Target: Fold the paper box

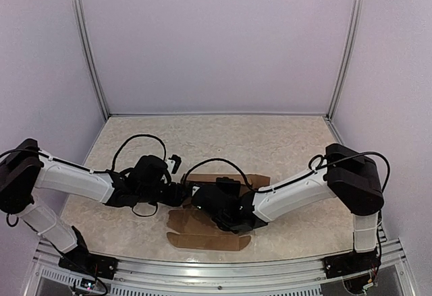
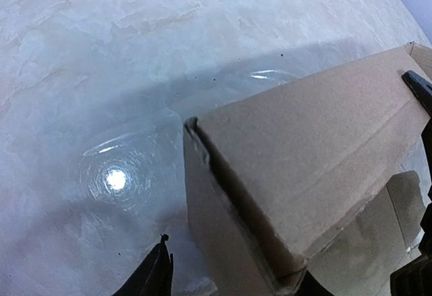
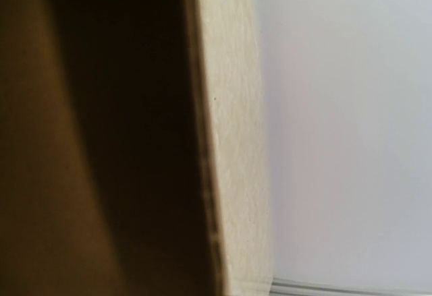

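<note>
- Left gripper [image 2: 283, 279] jaws are spread. The one at lower left stands clear of the cardboard, and a raised corner of the paper box [image 2: 304, 154] sits between the two.
- Right gripper [image 1: 204, 199] jaws are pressed together. I cannot tell whether they pinch cardboard, because the arm bodies hide the tips in the top view.
- The paper box [image 1: 202, 227] lies on the table [image 1: 283, 141], toward the near edge, under and between both wrists.
- The box is partly folded: one wall is upright on the far side, and one flap lies flat toward the near edge.
- Both grippers meet close together over the box's left part.
- The right wrist view is mostly shadowed brown cardboard close to the lens, blurred.
</note>
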{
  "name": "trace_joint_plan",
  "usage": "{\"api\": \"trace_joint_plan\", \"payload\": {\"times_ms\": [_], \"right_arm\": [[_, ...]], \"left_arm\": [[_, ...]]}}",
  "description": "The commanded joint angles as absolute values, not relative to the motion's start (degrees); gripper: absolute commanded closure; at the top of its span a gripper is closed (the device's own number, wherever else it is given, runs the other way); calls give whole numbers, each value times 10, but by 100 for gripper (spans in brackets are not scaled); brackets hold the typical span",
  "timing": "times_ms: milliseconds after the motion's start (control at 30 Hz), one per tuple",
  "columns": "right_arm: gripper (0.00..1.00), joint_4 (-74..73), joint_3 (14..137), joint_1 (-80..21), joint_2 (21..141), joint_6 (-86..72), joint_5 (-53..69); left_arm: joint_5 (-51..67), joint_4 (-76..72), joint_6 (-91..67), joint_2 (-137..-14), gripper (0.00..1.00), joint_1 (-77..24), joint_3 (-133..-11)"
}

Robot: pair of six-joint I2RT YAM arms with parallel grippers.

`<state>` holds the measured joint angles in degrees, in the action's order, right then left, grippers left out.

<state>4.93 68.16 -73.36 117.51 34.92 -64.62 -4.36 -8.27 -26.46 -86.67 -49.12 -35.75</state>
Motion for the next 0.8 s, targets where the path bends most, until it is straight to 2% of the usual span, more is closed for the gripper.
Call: {"api": "trace_joint_plan", "payload": {"times_ms": [0, 133, 333, 533, 667, 767], "right_arm": [[100, 5, 688, -759, 1203, 307, -613], [100, -19, 698, -762, 1210, 284, -614], [100, -64, 727, -763, 1214, 248, -615], [100, -108, 760, -763, 1218, 208, -608], [100, -138, 778, -762, 1209, 176, -588], [88, -153, 782, -763, 1193, 157, -569]], "left_arm": [[-74, -101, -272, -880, 54, -502, -373], [-77, -101, -272, -891, 61, -509, -378], [-79, -101, -272, -898, 74, -514, -383], [-81, -96, -269, -896, 92, -517, -386], [-85, -90, -267, -894, 98, -518, -387], [-89, -87, -266, -890, 100, -518, -387]]}}
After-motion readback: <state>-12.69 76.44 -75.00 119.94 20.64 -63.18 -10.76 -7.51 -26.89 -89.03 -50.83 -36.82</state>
